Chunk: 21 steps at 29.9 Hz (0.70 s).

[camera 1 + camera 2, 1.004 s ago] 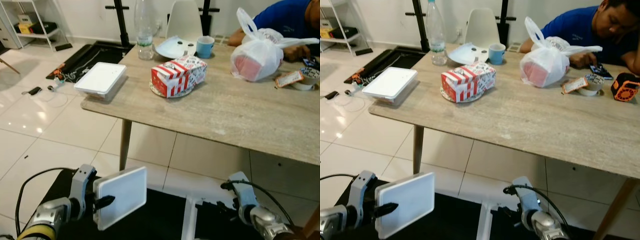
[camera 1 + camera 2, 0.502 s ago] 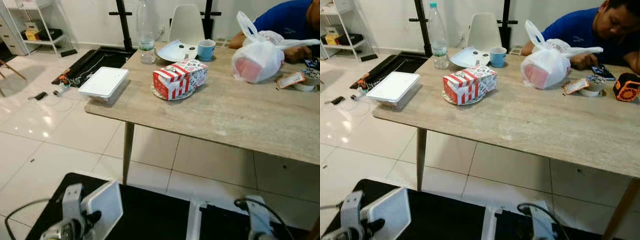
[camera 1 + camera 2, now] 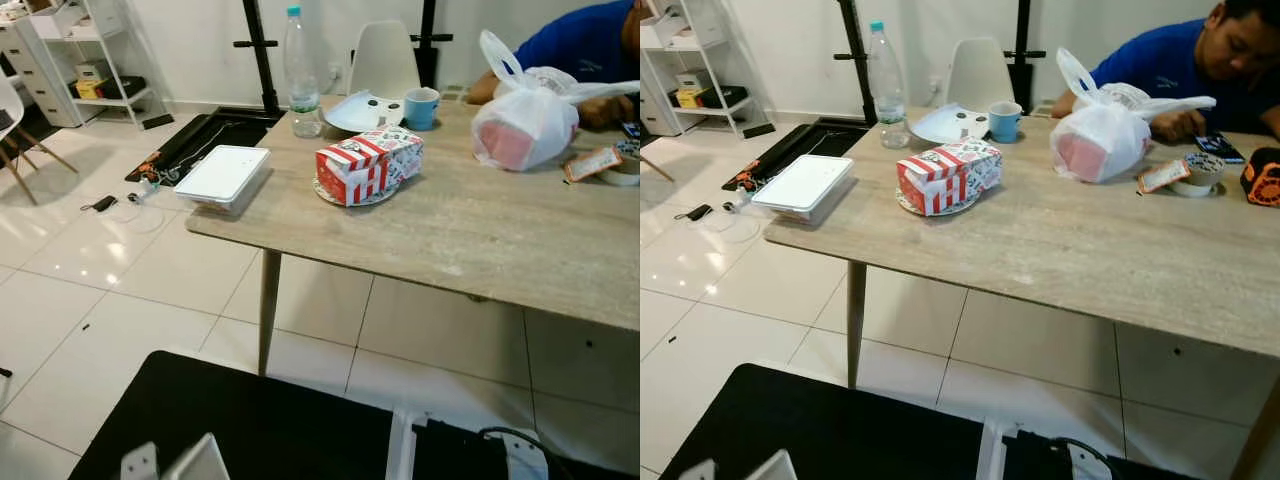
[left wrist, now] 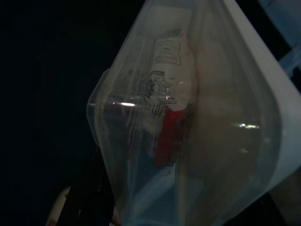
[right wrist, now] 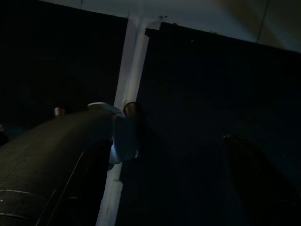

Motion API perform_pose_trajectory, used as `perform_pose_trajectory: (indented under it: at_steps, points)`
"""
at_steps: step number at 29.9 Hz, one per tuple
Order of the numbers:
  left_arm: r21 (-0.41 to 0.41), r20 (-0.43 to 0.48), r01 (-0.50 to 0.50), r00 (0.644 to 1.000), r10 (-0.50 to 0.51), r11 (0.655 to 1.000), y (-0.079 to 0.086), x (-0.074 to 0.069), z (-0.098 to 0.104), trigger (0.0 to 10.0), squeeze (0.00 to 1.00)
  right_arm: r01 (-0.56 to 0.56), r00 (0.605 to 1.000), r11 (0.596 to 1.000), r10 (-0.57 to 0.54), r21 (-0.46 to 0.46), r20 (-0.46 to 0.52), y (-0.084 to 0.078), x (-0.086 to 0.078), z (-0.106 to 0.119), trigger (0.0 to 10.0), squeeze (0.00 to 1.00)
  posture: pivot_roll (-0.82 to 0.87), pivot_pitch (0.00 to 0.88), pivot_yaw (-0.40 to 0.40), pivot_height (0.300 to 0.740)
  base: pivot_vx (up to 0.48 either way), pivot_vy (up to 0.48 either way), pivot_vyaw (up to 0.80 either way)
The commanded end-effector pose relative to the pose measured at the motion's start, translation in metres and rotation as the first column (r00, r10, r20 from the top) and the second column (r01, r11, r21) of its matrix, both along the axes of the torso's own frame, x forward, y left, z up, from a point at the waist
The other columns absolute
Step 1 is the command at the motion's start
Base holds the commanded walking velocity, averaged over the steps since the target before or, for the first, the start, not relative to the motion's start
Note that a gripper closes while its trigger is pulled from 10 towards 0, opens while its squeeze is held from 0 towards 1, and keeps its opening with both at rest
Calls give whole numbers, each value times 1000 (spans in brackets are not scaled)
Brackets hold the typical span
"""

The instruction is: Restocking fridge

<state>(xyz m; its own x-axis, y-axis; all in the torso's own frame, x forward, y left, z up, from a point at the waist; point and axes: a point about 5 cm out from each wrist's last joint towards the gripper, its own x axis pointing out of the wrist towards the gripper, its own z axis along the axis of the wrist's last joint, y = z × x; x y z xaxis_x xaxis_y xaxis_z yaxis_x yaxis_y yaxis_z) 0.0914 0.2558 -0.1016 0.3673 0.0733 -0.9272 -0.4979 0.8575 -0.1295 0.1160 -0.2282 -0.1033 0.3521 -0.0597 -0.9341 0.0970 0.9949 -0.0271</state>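
Left gripper (image 4: 94,197) fingers clamped on clear lidded container (image 4: 197,122), packets with red print inside, held low over black mat (image 3: 270,420). White lid corner at bottom edge of left eye view. Right gripper (image 5: 178,141) fingers apart, hanging idle above same mat, white seam strip (image 5: 127,94) below. Ahead: wooden table (image 3: 1070,250) on white tiled floor (image 3: 90,290). On table: white flat container (image 3: 224,175) near left corner, red-striped box (image 3: 367,165) on plate, water bottle (image 3: 301,75), blue mug (image 3: 421,107), white plastic bag (image 3: 525,125). Person in blue shirt (image 3: 1160,70) seated at far right. White chair (image 3: 978,70) behind table, shelves (image 3: 70,60) at far left wall.
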Motion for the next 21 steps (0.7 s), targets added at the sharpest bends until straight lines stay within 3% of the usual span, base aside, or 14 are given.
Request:
perform_pose_trajectory:
  at_steps: [1, 10, 16, 21]
  points:
    - [19, 14, -14, 1000, 14, 1000, 2, 1, 1, 10000, 0, -4, 1000, 1000, 4, -9, 0, -3, 2, 1, 10000, 0, -61, 0, 39, 740, 0, 0, 0]
    - [11, 3, -12, 1000, 12, 1000, -7, -3, -3, 10000, 0, -6, 1000, 1000, 6, -14, 7, -8, 9, 5, 10000, 0, -60, 0, 8, 740, 0, 0, 0]
    - [21, 31, -13, 999, 13, 1000, -6, 5, -1, 10000, 0, -56, 998, 998, 56, -5, -4, -4, 11, 4, 10000, 0, -53, 0, -4, 740, 0, 0, -711]
    - [11, 27, 9, 1000, -9, 1000, -8, 2, -2, 10000, 0, -68, 998, 998, 68, 0, -19, -1, 9, 3, 10000, 0, -30, 0, -7, 740, 0, 0, -712]
